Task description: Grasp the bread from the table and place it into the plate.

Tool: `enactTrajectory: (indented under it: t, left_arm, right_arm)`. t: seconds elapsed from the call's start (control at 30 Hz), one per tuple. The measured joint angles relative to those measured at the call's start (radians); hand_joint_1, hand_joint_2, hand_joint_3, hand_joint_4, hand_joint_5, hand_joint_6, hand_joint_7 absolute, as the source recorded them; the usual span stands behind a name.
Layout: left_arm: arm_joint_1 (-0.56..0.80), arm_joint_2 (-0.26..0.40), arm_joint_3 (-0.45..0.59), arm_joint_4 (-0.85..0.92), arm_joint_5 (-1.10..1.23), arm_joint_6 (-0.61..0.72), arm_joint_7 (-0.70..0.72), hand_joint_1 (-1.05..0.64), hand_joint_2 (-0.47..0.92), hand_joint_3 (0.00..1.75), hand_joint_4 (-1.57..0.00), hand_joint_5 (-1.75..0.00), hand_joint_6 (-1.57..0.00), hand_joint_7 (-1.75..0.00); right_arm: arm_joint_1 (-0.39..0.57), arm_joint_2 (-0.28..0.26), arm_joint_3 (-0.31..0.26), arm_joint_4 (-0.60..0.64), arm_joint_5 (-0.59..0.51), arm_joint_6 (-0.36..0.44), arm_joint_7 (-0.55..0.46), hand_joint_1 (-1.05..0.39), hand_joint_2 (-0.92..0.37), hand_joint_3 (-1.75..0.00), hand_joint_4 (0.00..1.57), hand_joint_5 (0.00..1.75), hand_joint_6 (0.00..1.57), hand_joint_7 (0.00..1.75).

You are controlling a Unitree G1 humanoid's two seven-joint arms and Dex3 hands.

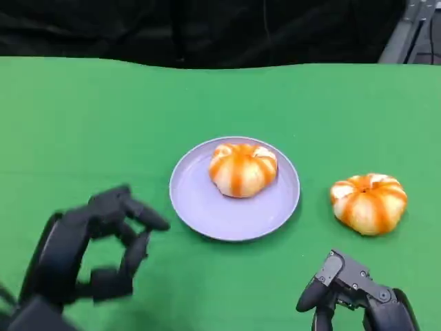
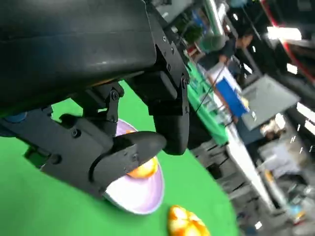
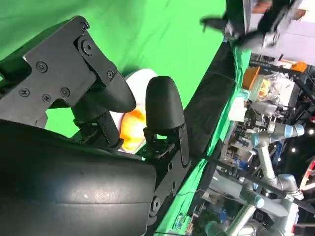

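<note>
The left hand (image 1: 96, 248) hovers above the green table (image 1: 83, 124) with its fingers apart and curled a little, and it holds nothing. The lilac plate (image 1: 207, 207) lies just ahead of this hand, toward the right hand's side, and one orange-striped bun (image 1: 242, 168) sits on its far part. The right hand (image 1: 355, 293) is low near the table edge, fingers apart, holding nothing. A second striped bun (image 1: 368, 203) rests on the table just ahead of the right hand, near the plate but not touching it.
</note>
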Motion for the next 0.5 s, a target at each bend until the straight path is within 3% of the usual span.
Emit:
enactTrajectory:
  t: [0.2,0.5]
  left_arm:
    - [0.052,-0.064,-0.011,-0.009,-0.018,-0.006,0.003,-0.05,0.20,1.74,-0.96,-1.75,-0.86,-1.72]
    - [0.055,-0.106,-0.024,-0.023,-0.011,0.064,0.012,-0.04,0.17,1.75,-0.96,-1.75,-0.86,-1.71]
  right_arm:
    - [-0.001,-0.014,-0.017,0.000,-0.008,0.000,-0.003,-0.05,-0.32,-1.56,0.86,1.75,0.68,1.60]
    - [-0.004,-0.018,-0.036,0.000,-0.003,0.000,0.003,-0.05,-0.32,-1.55,0.87,1.75,0.70,1.58]
